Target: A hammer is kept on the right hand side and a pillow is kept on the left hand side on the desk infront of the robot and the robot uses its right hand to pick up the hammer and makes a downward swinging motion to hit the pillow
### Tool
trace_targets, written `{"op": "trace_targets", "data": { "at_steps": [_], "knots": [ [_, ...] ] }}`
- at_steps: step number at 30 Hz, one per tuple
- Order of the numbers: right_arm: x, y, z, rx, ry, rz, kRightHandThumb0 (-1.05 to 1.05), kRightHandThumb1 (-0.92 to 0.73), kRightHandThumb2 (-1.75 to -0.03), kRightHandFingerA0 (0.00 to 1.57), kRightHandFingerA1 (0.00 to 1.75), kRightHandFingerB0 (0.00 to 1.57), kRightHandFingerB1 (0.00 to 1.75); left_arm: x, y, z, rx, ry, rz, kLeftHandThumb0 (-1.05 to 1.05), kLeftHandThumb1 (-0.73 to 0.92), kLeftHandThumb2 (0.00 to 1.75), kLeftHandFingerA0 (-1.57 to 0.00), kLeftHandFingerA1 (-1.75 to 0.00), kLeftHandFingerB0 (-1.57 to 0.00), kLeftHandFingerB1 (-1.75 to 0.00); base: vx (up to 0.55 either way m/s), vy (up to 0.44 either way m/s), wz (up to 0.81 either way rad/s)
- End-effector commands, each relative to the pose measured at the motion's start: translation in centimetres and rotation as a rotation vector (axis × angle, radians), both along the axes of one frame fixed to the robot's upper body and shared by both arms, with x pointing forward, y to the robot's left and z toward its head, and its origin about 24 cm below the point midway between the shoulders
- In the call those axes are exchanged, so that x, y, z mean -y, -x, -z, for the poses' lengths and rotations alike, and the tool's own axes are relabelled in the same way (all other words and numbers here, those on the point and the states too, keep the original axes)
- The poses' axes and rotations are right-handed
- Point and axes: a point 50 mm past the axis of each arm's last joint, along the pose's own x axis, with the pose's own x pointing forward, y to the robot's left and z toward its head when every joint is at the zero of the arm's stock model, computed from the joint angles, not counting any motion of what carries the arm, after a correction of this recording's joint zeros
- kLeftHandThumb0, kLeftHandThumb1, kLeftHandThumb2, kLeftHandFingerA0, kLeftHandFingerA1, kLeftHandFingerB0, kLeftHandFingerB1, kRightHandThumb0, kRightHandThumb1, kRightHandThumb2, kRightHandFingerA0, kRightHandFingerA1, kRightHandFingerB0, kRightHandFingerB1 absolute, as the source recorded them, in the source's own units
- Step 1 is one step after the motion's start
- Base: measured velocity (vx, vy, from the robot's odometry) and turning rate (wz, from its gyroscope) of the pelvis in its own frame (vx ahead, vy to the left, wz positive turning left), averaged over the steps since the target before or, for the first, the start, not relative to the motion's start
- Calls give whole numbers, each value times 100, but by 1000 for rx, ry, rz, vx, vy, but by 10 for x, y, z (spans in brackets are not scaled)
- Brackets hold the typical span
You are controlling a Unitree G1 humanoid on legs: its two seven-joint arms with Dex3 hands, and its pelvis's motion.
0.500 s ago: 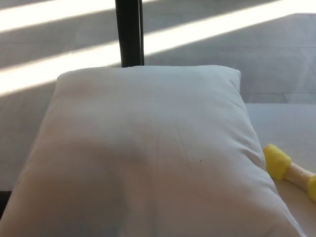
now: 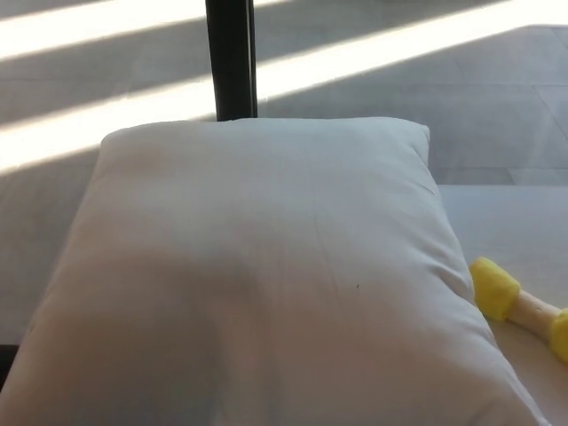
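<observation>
Hammer (image 2: 519, 308), yellow head w/ pale handle, lies on the desk (image 2: 515, 222) at its right edge, just beside the pillow's lower right side. Pillow (image 2: 266, 275), white, fills most of the desk's left and middle. Dark post (image 2: 231, 58) stands behind it. Neither robot hand shows, so can't tell their state.

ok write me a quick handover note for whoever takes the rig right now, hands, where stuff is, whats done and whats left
Hands: neither robot hand is in the head view.
Pillow: white, fills most of the view, lying on the desk.
Hammer: yellow head with a pale handle, lying on the desk just right of the pillow, partly cut off by the picture edge.
Done: nothing yet; the hammer is not picked up.
Left: grasp the hammer with the right robot hand, then swing it down onto the pillow.
</observation>
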Motion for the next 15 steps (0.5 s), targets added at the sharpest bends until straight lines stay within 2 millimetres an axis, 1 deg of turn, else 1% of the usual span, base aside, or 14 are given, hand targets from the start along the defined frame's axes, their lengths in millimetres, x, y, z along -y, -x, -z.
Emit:
{"op": "trace_targets", "data": {
  "at_steps": [1,2,3,4,6,7,8,9,10,11,12,13,14,15],
  "knots": [
    [18,-45,-94,405,158,60,-38,-37,-99,3,53,0,49,-3,-15,-13,101,-2,26,-60,67,60,-63,-68,-59,-52,0,0,0],
    [17,-60,-128,481,203,52,-85,-71,-62,6,54,17,38,-3,-12,-11,86,-3,25,-62,67,60,-59,-65,-57,-52,0,0,0],
    [15,-66,-144,521,227,37,-89,-70,-62,1,69,14,43,-3,-10,-9,82,1,20,-60,68,61,-59,-64,-54,-50,0,0,0],
    [13,-71,-156,551,253,28,-90,-54,-97,8,68,12,52,-3,-8,-9,82,4,8,-59,67,60,-61,-66,-58,-50,0,0,0],
    [7,-81,-184,601,307,7,-91,-53,-97,5,69,11,53,-4,-5,-8,80,8,-13,-60,67,60,-61,-65,-57,-49,0,0,0],
    [2,-86,-200,646,347,-39,-90,-54,-98,11,72,11,54,-4,-3,-7,70,3,-13,-60,68,60,-61,-64,-57,-49,0,0,0],
    [1,-86,-200,646,346,-39,-90,-54,-98,11,72,11,54,-4,-4,-7,70,3,-13,-60,68,60,-61,-64,-57,-49,0,0,0],
    [-17,-96,-225,654,436,-148,-93,-56,-94,17,78,16,57,-5,-1,-6,63,7,-42,-61,65,60,-64,-63,-60,-48,0,0,0],
    [-30,-102,-238,652,503,-229,-94,-58,-87,23,83,20,59,-5,1,-5,57,8,-52,-61,66,60,-64,-63,-59,-47,0,0,0],
    [-38,-104,-242,644,545,-282,-94,-58,-87,23,83,20,59,-5,1,-5,54,5,-48,-61,66,60,-64,-63,-59,-47,0,0,0],
    [-38,-104,-243,643,544,-282,-94,-58,-87,23,83,20,59,-5,1,-5,54,5,-48,-61,66,60,-64,-63,-59,-47,0,0,0],
    [-64,-111,-254,611,595,-435,-89,-66,-60,24,97,23,70,-5,1,-5,53,7,-42,-61,65,59,-65,-63,-61,-48,0,0,0],
    [-81,-115,-258,584,615,-519,-87,-56,-61,22,98,23,68,-4,1,-5,54,12,-36,-61,66,60,-64,-62,-61,-48,0,0,0],
    [-88,-117,-259,565,614,-545,-87,-56,-61,22,98,23,68,-4,1,-4,56,17,-32,-61,66,60,-64,-62,-61,-48,0,0,0]
  ]
}}
